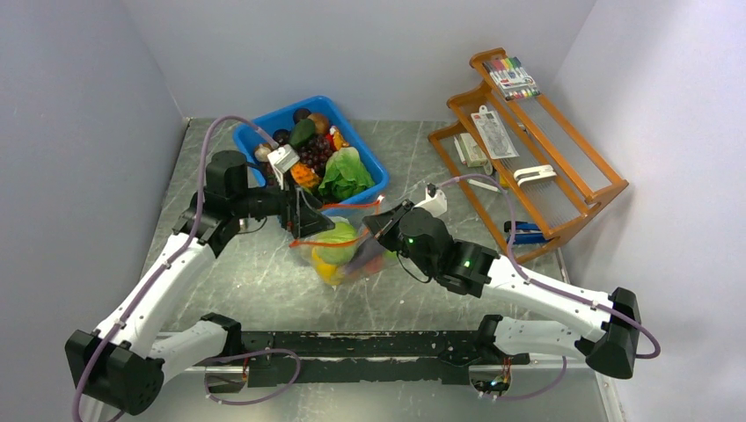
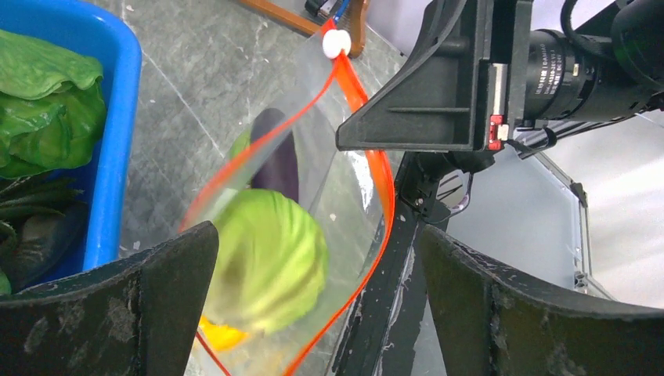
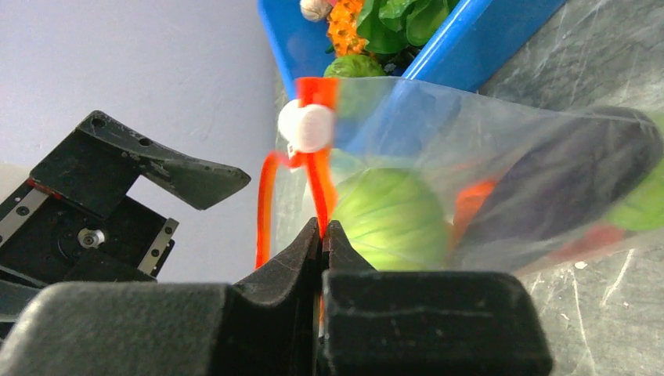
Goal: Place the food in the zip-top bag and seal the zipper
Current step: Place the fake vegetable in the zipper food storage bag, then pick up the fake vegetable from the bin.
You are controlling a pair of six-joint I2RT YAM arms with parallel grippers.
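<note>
left gripper [image 2: 317, 235]: fingers spread wide, holding nothing, at the bag's 9 o'clock.
right gripper [image 3: 322, 235]: pressed together on the zipper, at the bag's 3 o'clock.
zip-top bag [image 1: 339, 251]: table centre, blue bin [image 1: 369, 163] at its 12 o'clock; thin, floppy, slippery film, likely to sag.
food: cabbage ball [image 2: 270, 258] and eggplant [image 2: 274, 160] inside; probably light, apt to roll.
zipper [image 2: 380, 180]: stiffest part, best pinched; mouth gapes.
slider [image 3: 306, 127]: white, at the strip's end.
writing: lens barrel [image 2: 560, 74] print, unreadable.
</note>
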